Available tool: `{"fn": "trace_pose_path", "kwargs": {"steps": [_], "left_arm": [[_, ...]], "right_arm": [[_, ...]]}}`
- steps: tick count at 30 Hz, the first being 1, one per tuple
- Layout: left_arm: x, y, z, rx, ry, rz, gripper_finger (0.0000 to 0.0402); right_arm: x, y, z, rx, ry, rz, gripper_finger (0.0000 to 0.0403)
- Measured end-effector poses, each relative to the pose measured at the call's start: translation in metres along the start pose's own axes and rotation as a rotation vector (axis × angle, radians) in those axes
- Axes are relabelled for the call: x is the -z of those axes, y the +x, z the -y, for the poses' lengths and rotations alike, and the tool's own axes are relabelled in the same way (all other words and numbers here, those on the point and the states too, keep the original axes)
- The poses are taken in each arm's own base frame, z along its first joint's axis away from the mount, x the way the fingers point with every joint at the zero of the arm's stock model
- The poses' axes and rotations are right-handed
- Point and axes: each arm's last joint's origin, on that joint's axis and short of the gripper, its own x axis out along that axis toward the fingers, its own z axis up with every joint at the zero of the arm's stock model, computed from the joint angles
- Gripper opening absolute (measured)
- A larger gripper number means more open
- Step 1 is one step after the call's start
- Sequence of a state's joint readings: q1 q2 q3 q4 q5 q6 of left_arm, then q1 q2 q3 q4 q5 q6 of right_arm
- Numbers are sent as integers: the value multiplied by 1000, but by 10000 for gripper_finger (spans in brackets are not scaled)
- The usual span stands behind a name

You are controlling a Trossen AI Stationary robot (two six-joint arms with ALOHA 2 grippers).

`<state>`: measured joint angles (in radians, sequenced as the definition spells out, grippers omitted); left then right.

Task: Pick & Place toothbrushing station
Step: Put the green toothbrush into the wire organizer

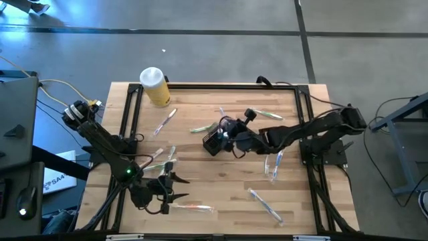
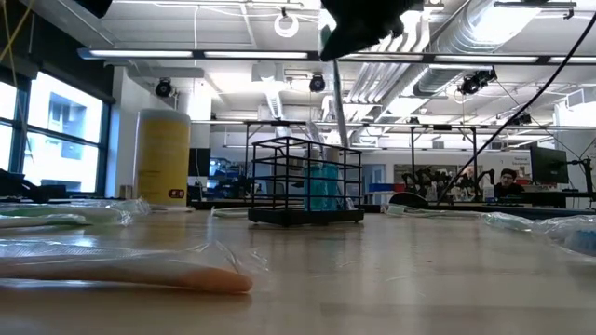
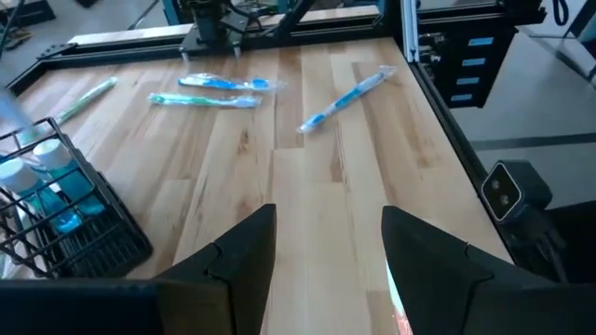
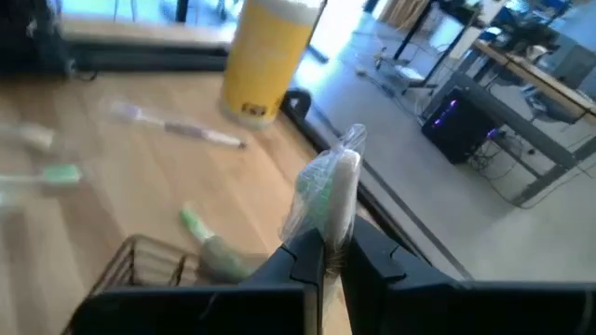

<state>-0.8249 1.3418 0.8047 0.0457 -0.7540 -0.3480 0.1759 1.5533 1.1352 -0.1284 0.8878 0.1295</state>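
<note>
1. Light wooden plank table [image 1: 221, 201] with a black metal frame along its edges; grey concrete floor [image 1: 221, 47] around it in the high view.
2. Left pincer [image 1: 175, 189] sits near the table's front edge, fingers partly open, holding nothing. The left wrist view shows the gap between its dark fingers [image 3: 237, 261] over bare planks.
3. Nearest the low camera, an orange-tipped toothbrush in clear plastic wrap [image 2: 130, 270] lies flat on the table; in the high view it is just beside the left pincer.
4. More wrapped toothbrushes lie scattered: a blue-and-green pair [image 3: 209, 91] towards the right-hand edge, a blue one [image 1: 265, 204] front right.
5. Small black wire caddy with slatted sides [image 2: 305, 181] stands upright near the table's middle, blue items inside; also seen in the high view [image 1: 212, 142] and the left wrist view [image 3: 56, 209].
6. Right pincer [image 1: 226, 128] hangs over the caddy, pressed together on a wrapped green-headed toothbrush [image 4: 328, 195], which stands up from the fingers [image 4: 303, 261].
7. Yellow cylindrical jar with white lid [image 1: 155, 86] stands upright at the table's far left corner, well apart from the caddy.
8. Beyond the table in the low view: open workshop room, white ceiling with ducts and strip lights [image 2: 466, 37], windows on the left [image 2: 47, 121], a person at a desk far right [image 2: 507, 183].
</note>
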Motion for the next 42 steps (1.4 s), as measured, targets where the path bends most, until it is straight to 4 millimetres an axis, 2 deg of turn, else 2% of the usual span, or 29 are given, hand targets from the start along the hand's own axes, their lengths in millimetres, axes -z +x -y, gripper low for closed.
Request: {"fn": "trace_pose_path", "kwargs": {"steps": [8, 19, 28, 36, 42], "left_arm": [[-2, 0, -2, -75, 48, 36, 189], [-8, -6, -6, -79, 55, 52, 189], [-10, -8, -8, -111, 135, 62, 189], [-25, -26, -21, -122, 167, 101, 189], [-31, -46, -45, -227, 215, 72, 189]], "right_arm": [[26, 14, 8, -58, 87, 8, 11], [38, 29, 22, -93, 226, -129, 12], [43, 39, 28, -106, 281, -177, 19], [44, 41, 30, -116, 258, -193, 78], [48, 40, 30, -151, 222, -238, 164]]}}
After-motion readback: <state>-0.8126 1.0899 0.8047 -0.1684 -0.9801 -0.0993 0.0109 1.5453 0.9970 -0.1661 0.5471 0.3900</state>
